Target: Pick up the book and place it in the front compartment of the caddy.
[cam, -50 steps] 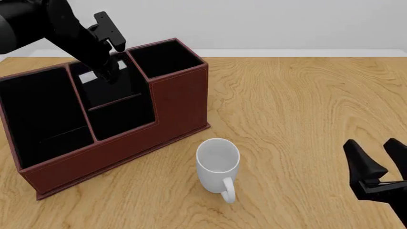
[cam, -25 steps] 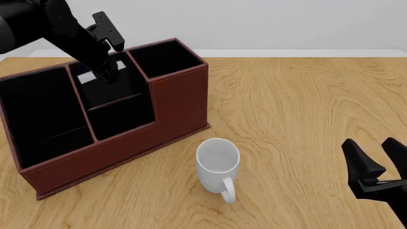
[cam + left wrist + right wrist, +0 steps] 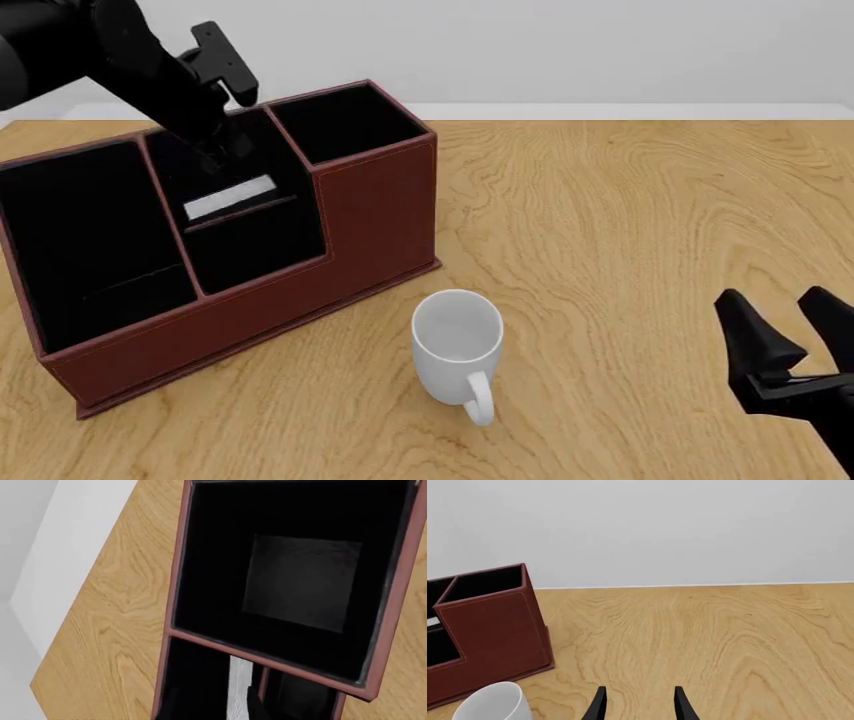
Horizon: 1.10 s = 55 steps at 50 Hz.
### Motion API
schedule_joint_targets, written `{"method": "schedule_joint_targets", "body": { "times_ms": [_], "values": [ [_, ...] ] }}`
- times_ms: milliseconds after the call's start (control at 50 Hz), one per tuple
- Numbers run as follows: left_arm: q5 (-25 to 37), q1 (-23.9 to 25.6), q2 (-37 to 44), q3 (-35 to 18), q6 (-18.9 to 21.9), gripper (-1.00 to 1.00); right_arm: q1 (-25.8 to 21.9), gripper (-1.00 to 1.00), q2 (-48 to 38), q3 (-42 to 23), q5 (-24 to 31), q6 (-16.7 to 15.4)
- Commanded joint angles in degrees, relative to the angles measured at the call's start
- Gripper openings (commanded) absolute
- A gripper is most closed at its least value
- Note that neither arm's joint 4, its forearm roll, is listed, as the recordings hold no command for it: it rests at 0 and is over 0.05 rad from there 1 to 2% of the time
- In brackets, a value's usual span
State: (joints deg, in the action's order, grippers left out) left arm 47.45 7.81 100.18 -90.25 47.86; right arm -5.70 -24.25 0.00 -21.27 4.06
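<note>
Now book [image 3: 228,198] lies in caddy [image 3: 374,225] middle cell [image 3: 254,245], white page edges up, beside thin bar. Left gripper [image 3: 220,150] above it, fingers' state unclear. Right gripper [image 3: 787,345] open over bare tabletop [image 3: 627,230]. Mug [image 3: 458,350] near caddy.

Even, diffuse light fills all three views, bright and without a clear source. The wooden counter [image 3: 627,230] shows crisp grain with no glare. Shadows are faint: only a soft darkening lies at the foot of the caddy [image 3: 360,225] and beside the white mug [image 3: 458,350]. The caddy's black-lined cells swallow detail, reading almost uniformly dark in the left wrist view. Everything is sharp edge to edge, with no blur or visible lens distortion.
</note>
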Motion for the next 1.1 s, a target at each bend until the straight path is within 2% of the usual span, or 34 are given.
{"method": "schedule_joint_targets", "body": {
  "times_ms": [20,600,740,880,960,1060,1100],
  "values": [
    [-0.39,-0.37,-0.19,-0.12,0.49,1.0,-0.08,1.0,0.07,0.0,0.14,-0.02],
    [0.62,-0.57,-2.8,0.15,0.96,1.0,-0.27,1.0,-0.1,0.0,-0.32,-0.17],
    [2.9,0.07,-5.62,-1.01,0.94,1.0,-0.43,1.0,2.77,0.0,1.98,-0.22],
    [3.33,0.11,-11.1,1.9,2.5,1.0,-0.71,1.0,6.73,0.0,5.22,-0.25],
    [4.56,1.76,-11.99,0.31,1.01,1.0,-0.69,1.0,7.93,0.0,6.23,-0.21],
    [4.41,1.48,-13.99,2.04,1.78,1.0,-0.77,1.0,8.88,-0.01,7.19,-0.41],
    [4.92,2.2,-14.17,1.0,1.24,1.0,-0.76,1.0,8.97,-0.01,7.23,-0.38]
  ]
}}
